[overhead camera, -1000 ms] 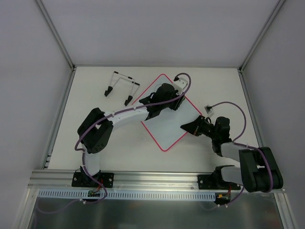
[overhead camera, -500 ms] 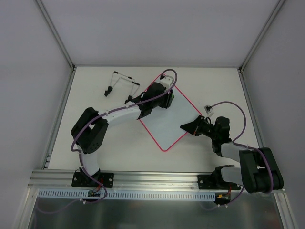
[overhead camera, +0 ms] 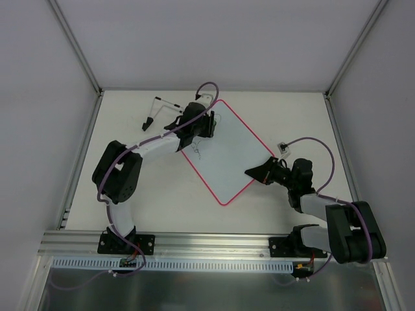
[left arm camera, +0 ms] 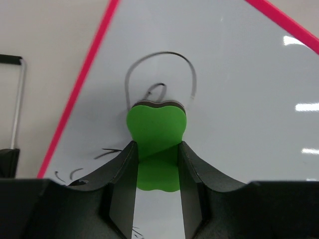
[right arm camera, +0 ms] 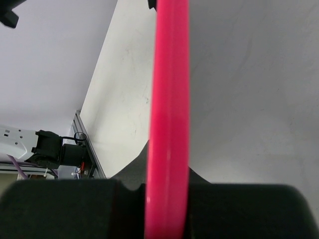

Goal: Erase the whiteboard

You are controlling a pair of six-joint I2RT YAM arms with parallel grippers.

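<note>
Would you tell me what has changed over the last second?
The left gripper, holding the eraser, swept across the whiteboard from its middle to the far-left edge, near the stand; pen marks now show there. The right gripper stayed clamped on the near-right rim, and the whiteboard lies as before.

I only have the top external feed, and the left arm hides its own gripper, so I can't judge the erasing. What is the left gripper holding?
Observer: The left wrist view shows the left gripper shut on a green eraser, whose lobed end rests on the whiteboard.
Operator: Any ink ahead of it?
Observer: Yes. A black looped line arcs just beyond the eraser's tip, and short strokes lie beside one finger.
Operator: And the right side?
Observer: In the right wrist view the right gripper is closed on the board's edge, with the pink rim running straight out between its fingers.
</note>
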